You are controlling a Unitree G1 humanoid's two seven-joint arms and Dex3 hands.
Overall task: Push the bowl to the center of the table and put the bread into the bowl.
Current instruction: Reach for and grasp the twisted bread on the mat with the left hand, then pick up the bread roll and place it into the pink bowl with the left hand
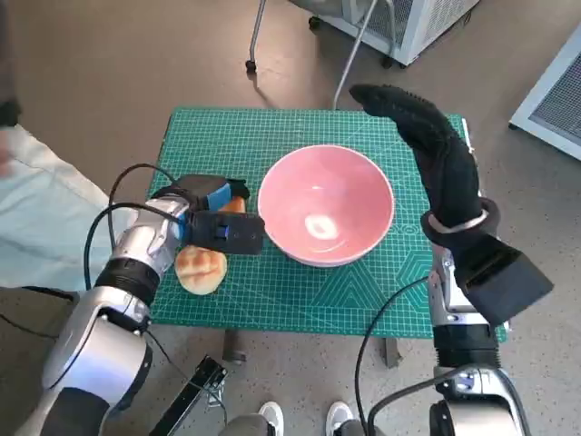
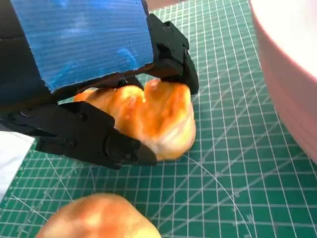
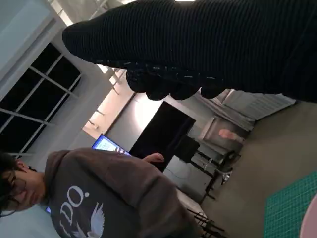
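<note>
Now your blue-taped black left hand grips one golden bread roll on the green cutting mat, beside the pink round bowl mid-table; your gloved right hand hovers, fingers extended, holding nothing.

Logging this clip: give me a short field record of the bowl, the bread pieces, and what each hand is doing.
bowl: pink bowl, empty, about mid-mat on the green cutting mat
held bread: bread roll, gripped by the left hand, beside the bowl
second bread: second roll, lying on the mat
right hand: right hand, raised beside the bowl, holding nothing
background: person in a grey hoodie
</note>
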